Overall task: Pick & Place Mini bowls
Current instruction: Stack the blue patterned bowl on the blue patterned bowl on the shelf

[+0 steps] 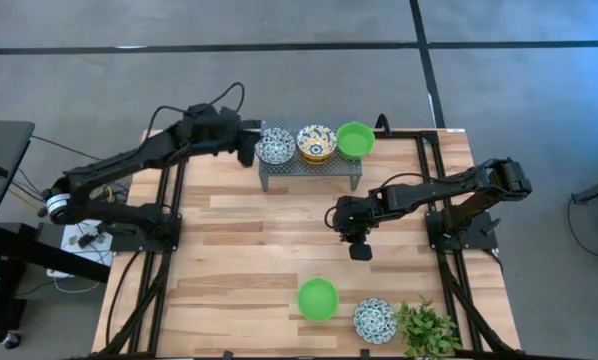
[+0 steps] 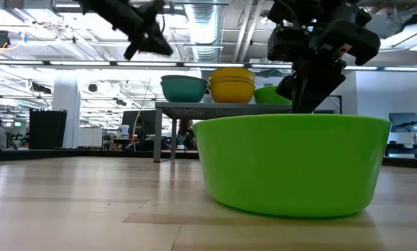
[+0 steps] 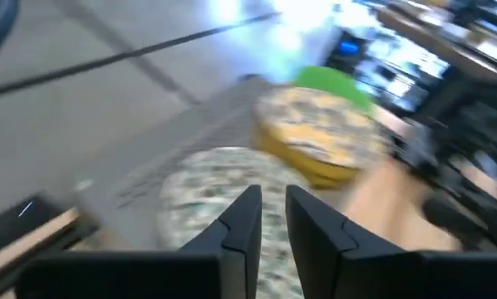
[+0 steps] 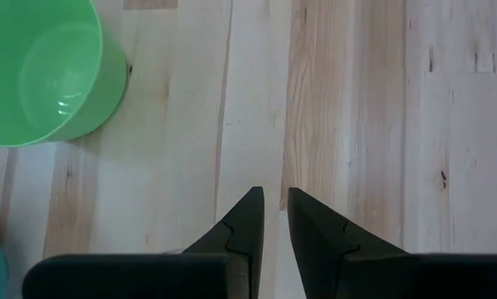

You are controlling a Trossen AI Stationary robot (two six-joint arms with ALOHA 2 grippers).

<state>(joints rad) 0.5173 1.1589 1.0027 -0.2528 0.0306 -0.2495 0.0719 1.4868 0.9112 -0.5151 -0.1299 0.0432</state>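
Note:
A metal rack [image 1: 309, 166] at the table's far edge carries blue-and-white bowls [image 1: 275, 146], yellow patterned bowls [image 1: 317, 143] and a green bowl [image 1: 355, 139]. In the low view the yellow ones [image 2: 231, 82] sit stacked. A single green bowl [image 1: 317, 299] and a blue-and-white bowl [image 1: 375, 320] rest on the table near its near edge. My left gripper [image 1: 247, 146] hovers at the rack's left end, over the blue-and-white bowl [image 3: 207, 195], fingers nearly together. My right gripper [image 1: 360, 246] hangs over bare wood mid-table, fingers nearly together, with the green bowl [image 4: 45, 71] toward the near edge.
A leafy green plant [image 1: 427, 330] stands at the near right corner beside the blue-and-white bowl. Bare wood [image 1: 249, 250] spreads across the table's middle and left. Dark frame rails [image 1: 441, 240] run along both sides of the table.

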